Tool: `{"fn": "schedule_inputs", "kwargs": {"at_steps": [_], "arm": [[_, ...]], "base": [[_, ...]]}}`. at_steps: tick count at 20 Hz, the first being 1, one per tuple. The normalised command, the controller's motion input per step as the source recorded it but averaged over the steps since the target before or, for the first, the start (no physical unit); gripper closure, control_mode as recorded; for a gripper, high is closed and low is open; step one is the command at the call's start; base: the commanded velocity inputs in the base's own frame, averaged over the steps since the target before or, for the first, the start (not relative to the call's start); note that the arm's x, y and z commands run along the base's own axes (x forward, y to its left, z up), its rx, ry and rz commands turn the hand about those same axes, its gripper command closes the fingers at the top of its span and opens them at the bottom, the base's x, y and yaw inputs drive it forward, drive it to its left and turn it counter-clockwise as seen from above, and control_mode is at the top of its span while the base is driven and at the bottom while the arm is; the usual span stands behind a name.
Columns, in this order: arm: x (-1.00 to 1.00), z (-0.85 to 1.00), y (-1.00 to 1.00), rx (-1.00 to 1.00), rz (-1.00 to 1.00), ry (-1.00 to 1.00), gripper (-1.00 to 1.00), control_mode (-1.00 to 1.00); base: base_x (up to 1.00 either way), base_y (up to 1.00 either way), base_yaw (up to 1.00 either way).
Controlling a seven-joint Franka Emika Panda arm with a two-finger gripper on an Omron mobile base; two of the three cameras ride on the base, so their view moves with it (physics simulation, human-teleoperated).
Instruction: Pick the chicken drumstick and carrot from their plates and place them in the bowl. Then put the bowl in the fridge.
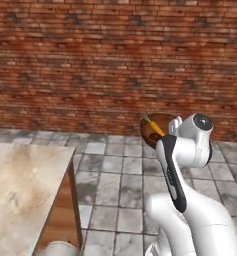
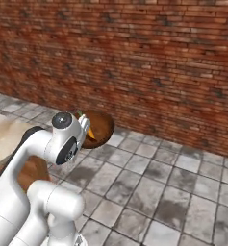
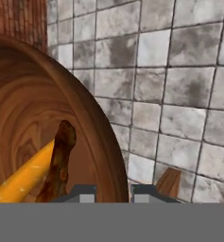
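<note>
The claw is closed on the rim of the bowl; in the hand view one finger tip sits inside the rim and the other outside it. The bowl is held in the air above the tiled floor, tipped on its side so that its opening faces the hand camera.

Inside the bowl lie the carrot and the chicken drumstick. The drumstick rests across the carrot, touching it.

In the left base view the bowl shows past the arm's wrist, with the carrot projecting from it, green top uppermost. In the right base view the bowl sits just beyond the wrist.

A pale marbled tabletop stands at lower left, well apart from the bowl. A brick wall closes the far side.
</note>
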Motion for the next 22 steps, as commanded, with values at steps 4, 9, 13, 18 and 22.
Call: {"fn": "schedule_inputs", "kwargs": {"at_steps": [4, 9, 13, 18, 22], "arm": [[0.0, 0.0, 0.0, 0.0, 0.0, 0.0, 1.0, 1.0], [0.0, 0.0, 0.0, 0.0, 0.0, 0.0, 1.0, 1.0], [0.0, 0.0, 0.0, 0.0, 0.0, 0.0, 1.0, 1.0], [0.0, 0.0, 0.0, 0.0, 0.0, 0.0, 1.0, 1.0], [0.0, 0.0, 0.0, 0.0, 0.0, 0.0, 1.0, 1.0]], "base": [[0.94, 0.06, 0.05], [0.93, 0.1, 0.16], [0.9, 0.07, 0.22], [0.9, 0.06, 0.24], [0.86, 0.02, 0.34]]}}
